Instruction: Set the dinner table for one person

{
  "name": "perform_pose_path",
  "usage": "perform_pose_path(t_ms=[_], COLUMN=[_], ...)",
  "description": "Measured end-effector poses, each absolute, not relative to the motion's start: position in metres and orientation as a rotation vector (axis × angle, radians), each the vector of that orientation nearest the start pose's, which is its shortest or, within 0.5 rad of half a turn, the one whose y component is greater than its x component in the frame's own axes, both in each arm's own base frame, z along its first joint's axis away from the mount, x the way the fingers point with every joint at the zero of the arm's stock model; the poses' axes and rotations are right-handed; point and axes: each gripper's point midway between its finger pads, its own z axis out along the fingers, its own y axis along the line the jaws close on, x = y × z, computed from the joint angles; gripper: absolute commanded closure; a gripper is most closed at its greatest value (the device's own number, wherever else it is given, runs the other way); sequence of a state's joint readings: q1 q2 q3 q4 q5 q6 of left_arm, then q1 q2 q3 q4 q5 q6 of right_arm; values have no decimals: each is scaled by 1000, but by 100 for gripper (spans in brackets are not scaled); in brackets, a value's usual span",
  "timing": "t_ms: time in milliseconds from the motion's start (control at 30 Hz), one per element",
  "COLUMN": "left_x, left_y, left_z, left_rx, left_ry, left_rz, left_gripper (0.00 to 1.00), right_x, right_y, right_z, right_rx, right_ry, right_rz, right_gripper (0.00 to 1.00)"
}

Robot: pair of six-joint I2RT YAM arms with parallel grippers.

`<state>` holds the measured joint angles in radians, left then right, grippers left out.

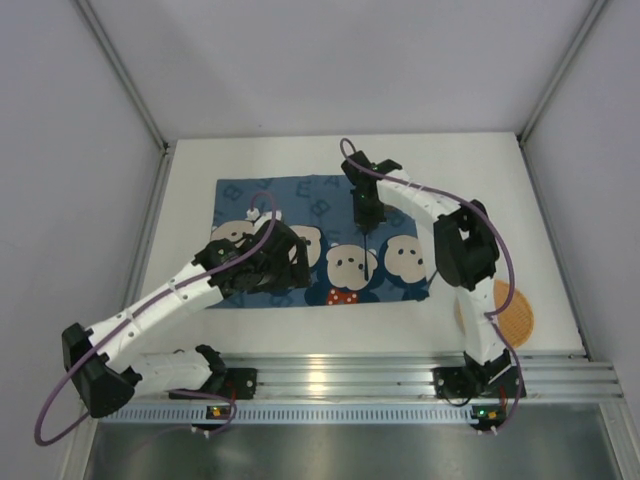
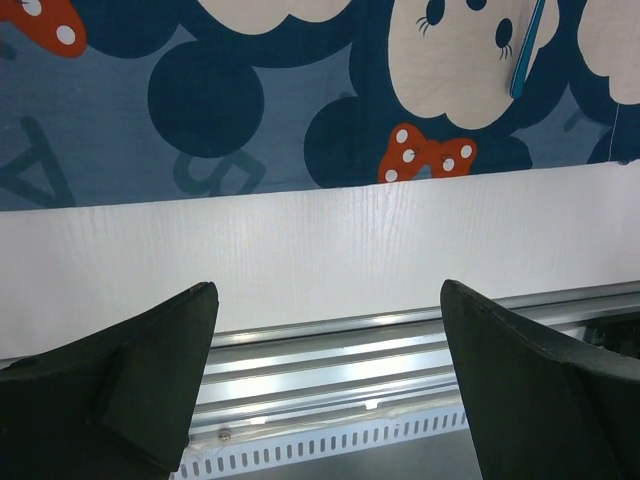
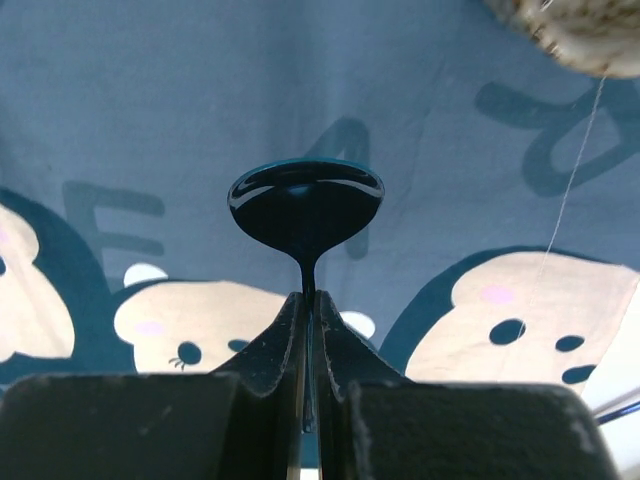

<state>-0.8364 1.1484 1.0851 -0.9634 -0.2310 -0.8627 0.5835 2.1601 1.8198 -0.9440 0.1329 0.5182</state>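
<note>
Clenched on the thin stem of a dark teal spoon [image 3: 306,205], the right gripper [image 3: 309,305] hangs over the blue cartoon placemat [image 1: 290,200], at 1 o'clock from its middle. The left gripper [image 2: 328,292] is released, jaws wide apart and gripping nothing, near the mat's 7 o'clock edge. The white dinner table [image 1: 320,335] lies under both arms, with its ribbed rail [image 1: 350,378] at 6 o'clock and a round woven mat [image 1: 515,320] at 4 o'clock. Grey walls [image 1: 60,150] enclose it.

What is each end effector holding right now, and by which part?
Right end effector: shut on the dark spoon, gripping its handle just behind the bowl. Left end effector: open, holding nothing.
</note>
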Motion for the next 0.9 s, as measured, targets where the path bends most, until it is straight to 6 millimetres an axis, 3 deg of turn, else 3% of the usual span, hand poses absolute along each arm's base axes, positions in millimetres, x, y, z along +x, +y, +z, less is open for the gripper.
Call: perform_pose_path(t_ms=[133, 267, 300, 400, 633, 767, 900], left_x=[187, 187, 187, 187, 187, 188, 190], left_y=[-191, -190, -191, -191, -192, -192, -196], left_z=[169, 169, 169, 166, 160, 161, 159], left_rx=[-123, -123, -121, -113, -81, -72, -63], left_ry=[2588, 2589, 2590, 2598, 2618, 2614, 2607], left_rz=[-342, -340, -338, -328, -306, -308, -328], left_gripper=[2, 2, 1, 2, 2, 2, 2], right_x=[387, 385, 384, 384, 384, 367, 355], right_y=[243, 241, 241, 240, 232, 202, 130], right_z=[51, 40, 38, 36, 45, 80, 122], right_rx=[-39, -35, -34, -40, -91, -51, 177], right_ry=[2834, 2860, 2865, 2869, 2849, 2808, 2731], right_rz=[42, 21, 18, 12, -14, -16, 17], right_gripper=[99, 84, 72, 57, 50, 49, 49])
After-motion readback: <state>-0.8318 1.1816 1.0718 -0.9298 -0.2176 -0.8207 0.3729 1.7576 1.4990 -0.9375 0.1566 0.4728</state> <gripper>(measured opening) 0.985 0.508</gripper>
